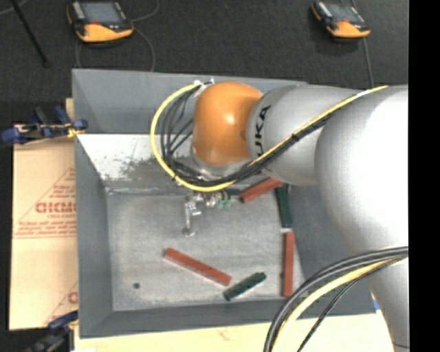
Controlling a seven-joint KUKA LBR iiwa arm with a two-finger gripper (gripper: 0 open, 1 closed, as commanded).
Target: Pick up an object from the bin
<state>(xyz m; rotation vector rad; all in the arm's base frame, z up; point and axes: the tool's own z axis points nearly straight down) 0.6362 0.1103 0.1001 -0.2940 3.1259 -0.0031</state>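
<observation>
Hanging over a bare patch of the bin (93, 227) just below and left of centre frame, the gripper (190, 221) gives me no clue whether it's open or closed. The long red stick (196, 267) lying flat just below it, clear of the walls, looks the easiest pick.

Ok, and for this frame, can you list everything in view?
bin: one, grey metal, mid-view.
red bars: three; one flat on the floor mid-bin, one along the right wall, one partly under the arm, back right.
dark green bars: two; one at the front by the mid-bin red bar's end, one by the right wall.
dark speck: one, front-left floor.
orange-and-black devices: two, on the dark ground beyond the bin.
arm: one, silver with orange cover, entering from the right.
claw: one, over bare floor at the back.
</observation>
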